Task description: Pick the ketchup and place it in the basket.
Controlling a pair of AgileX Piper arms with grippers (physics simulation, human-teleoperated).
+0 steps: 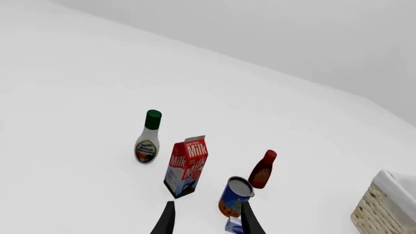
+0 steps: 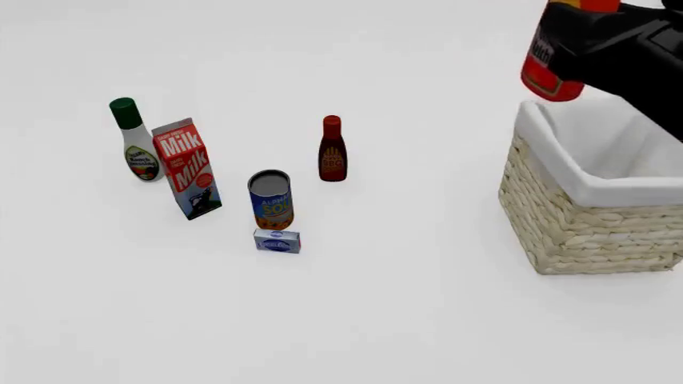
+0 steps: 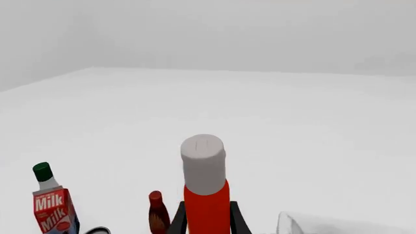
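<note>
R arm up high at top right of front view, dark wrist over the far side of the basket (image 2: 581,232). R gripper (image 3: 208,219) clamped on the ketchup (image 2: 552,68), fingers (image 3: 178,220) pressed on either side of the red body. I see the bottle held in the air, just above the basket's far-left rim, not inside it and not touching the white lining.

L arm not seen in front view. L gripper (image 1: 206,219) hangs over the table w/ fingers apart, nothing between them, pointing toward the item cluster.

View diffs: R wrist cam shows the ketchup's white cap (image 3: 203,163) upright and close, cap is cut off in front view. Front view alone shows most of the basket; wrist cams catch only a corner of it. L wrist cam looks at the cluster from nearer.

Labels: milk carton (image 2: 187,170) reads "Milk" on two faces, red w/ blue lower part, leaning a bit. White bottle w/ green cap (image 2: 136,140) has an oval label, text too small. Dark red bottle (image 2: 333,150), label unreadable. Blue-orange can (image 2: 271,200) stands just behind a small blue box (image 2: 277,241); print on both too blurred. Ketchup label partly visible, light on dark, can't read it.
</note>
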